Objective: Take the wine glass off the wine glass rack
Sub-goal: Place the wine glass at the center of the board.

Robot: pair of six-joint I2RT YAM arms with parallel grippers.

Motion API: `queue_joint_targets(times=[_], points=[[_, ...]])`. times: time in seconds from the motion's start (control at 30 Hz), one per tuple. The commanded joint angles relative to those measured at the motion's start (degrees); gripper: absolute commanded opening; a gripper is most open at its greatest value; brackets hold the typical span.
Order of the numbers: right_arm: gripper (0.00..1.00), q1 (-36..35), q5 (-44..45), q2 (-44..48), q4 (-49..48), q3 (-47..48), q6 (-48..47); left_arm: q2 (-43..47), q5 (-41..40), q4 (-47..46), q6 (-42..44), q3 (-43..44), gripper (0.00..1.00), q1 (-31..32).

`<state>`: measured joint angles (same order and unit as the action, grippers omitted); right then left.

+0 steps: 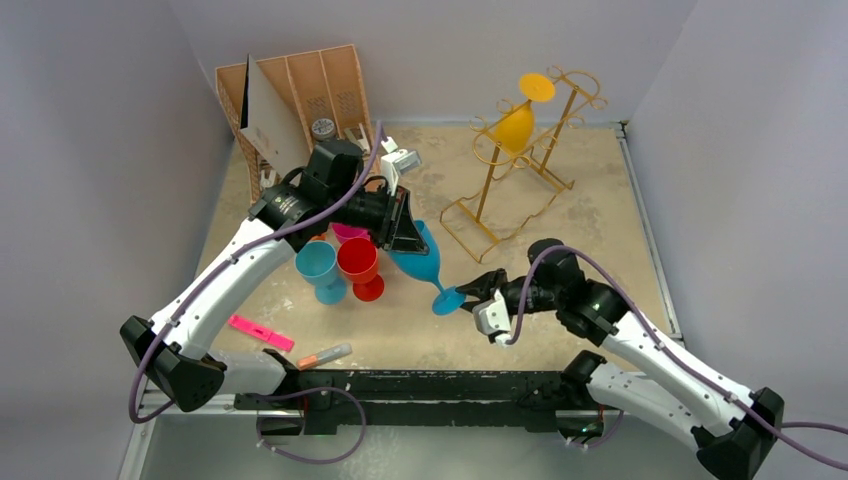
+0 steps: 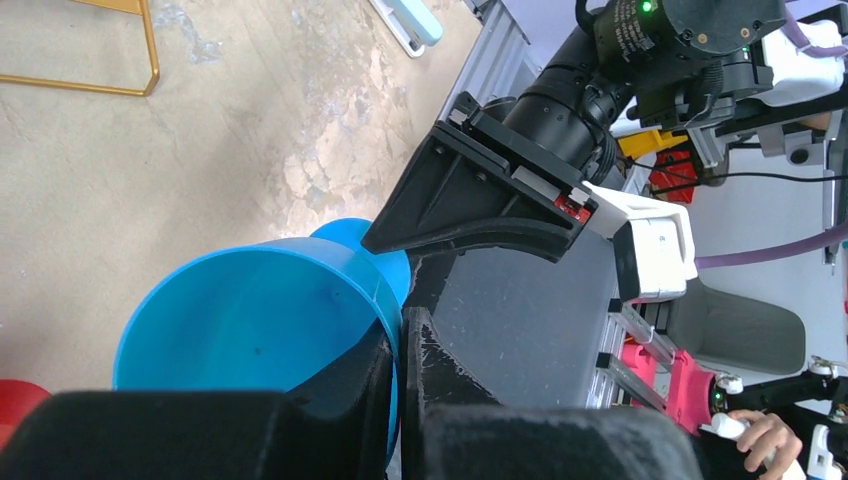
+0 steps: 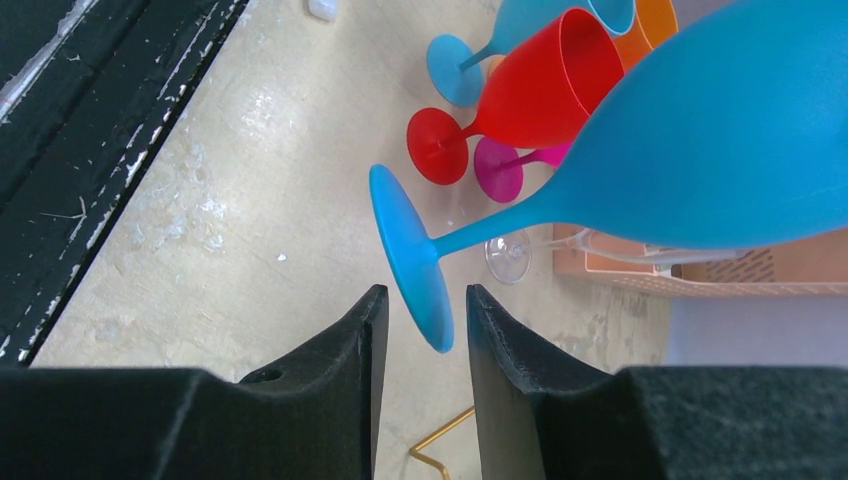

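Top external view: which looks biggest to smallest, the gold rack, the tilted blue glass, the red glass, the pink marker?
1. gold rack
2. tilted blue glass
3. red glass, though it stands upright, foreshortened from above, so second and third are unsure
4. pink marker

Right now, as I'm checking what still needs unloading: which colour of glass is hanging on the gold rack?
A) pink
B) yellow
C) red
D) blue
B: a yellow glass hangs foot-up from the top arms of the gold rack, and it is the only glass on it.
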<state>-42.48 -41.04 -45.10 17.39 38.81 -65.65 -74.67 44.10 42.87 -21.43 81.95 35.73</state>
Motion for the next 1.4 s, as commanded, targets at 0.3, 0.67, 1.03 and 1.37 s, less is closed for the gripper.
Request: queue_joint_targets(times=[0.3, 0.67, 1.03, 1.37], points=[[0.45, -0.10, 10.15, 4.69, -13.07, -1.28, 27.81, -2.11, -12.07, 0.28, -0.55, 2.93, 0.00, 0.50], [0.62, -0.07, 43.30, 7.36, -20.11, 2.89, 60.20, -8.24, -40.50, 1.50, 2.12, 1.93, 0.00, 10.32], [0.96, -0.06, 53.81, 3.86, -3.95, 10.12, 70.71, -7.89, -55.90, -11.64, -2.99, -7.76, 0.00, 11.01], [0.99, -0.07, 58.81, 3.80, -1.84, 12.66, 71.55, -11.53, -61.27, -10.40, -4.32, -9.62, 0.00, 12.68]])
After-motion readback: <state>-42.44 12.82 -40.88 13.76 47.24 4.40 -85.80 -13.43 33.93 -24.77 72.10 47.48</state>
